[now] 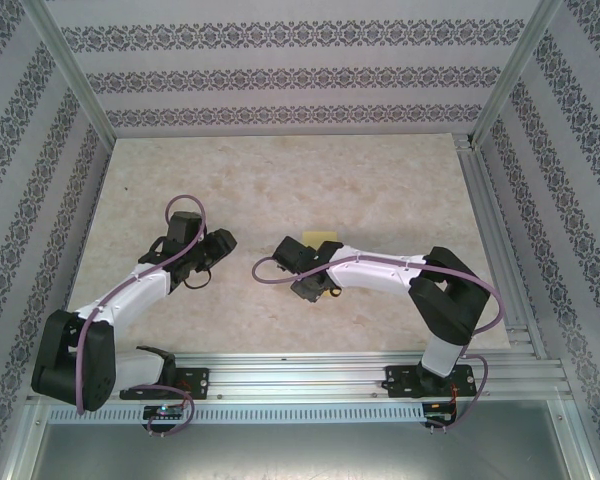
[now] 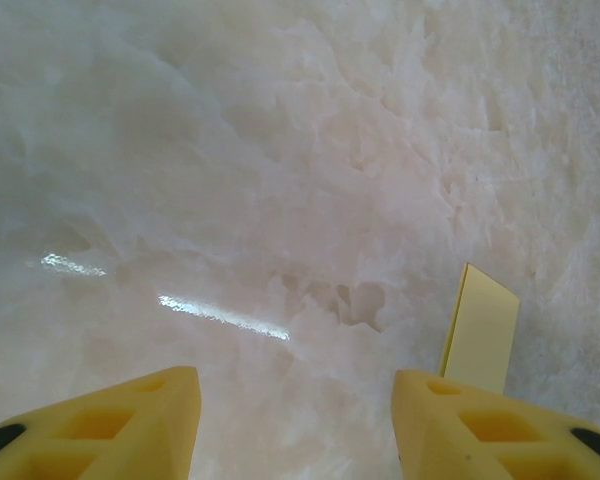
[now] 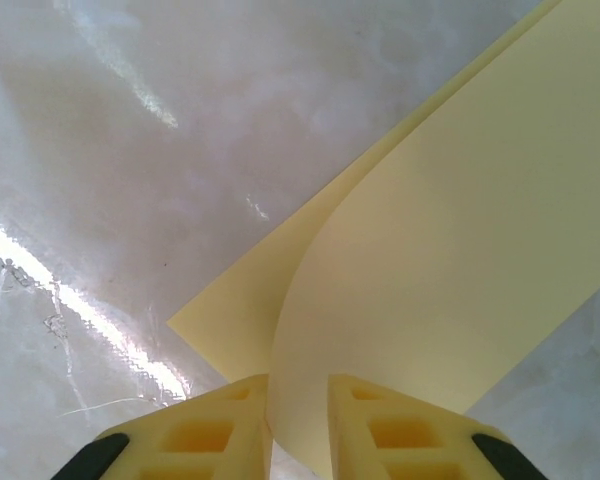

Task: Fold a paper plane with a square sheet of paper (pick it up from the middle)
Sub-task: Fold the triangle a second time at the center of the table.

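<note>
Right wrist view: the right pincer is closing on the square sheet of paper — one part curls up between its fingers, the rest lies flat on the table. The left pincer stands apart above the table, with the sheet's raised edge just beyond its right finger.

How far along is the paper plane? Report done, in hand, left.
Done: the square sheet of paper is lifted at one edge, curling over itself. In hand: nothing yet, the right gripper is closing on it; the left gripper hangs open above the table. Left: the sheet is doubled over, so the further folds.
</note>
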{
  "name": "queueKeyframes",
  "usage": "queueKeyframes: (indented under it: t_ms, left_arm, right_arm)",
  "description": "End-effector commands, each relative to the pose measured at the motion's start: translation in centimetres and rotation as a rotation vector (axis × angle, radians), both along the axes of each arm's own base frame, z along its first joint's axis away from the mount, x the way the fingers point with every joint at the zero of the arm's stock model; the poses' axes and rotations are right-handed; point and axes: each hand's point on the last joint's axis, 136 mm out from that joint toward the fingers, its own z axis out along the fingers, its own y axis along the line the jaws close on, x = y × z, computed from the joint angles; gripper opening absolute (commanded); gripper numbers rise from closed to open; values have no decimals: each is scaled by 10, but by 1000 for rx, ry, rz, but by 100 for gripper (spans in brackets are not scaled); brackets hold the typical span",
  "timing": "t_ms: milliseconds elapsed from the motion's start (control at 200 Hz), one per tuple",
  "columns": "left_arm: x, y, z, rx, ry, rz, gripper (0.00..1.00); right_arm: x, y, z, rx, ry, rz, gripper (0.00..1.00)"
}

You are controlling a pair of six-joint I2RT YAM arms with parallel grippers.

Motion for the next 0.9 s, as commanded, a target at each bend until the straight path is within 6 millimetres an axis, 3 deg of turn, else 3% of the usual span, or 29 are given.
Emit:
queueKeyframes:
  t_ms: [0,270,504,694,894]
  left_arm:
    - [4,-5,3,-29,-11,-18,55]
    - [9,-16,5,-61,-10,-59,55]
    - [12,-26,6,-77,-10,-86,55]
    - [16,-51,11,-108,-18,-168,55]
    - [19,-90,12,-132,-15,-276,49]
  right_arm:
    - [7,9,5,66,2,-53,17]
    - [9,8,11,184,30,-123,3]
    - [11,4,20,280,46,-169,1]
    - [10,1,17,427,150,-209,3]
    - [24,-10,12,624,270,-337,6]
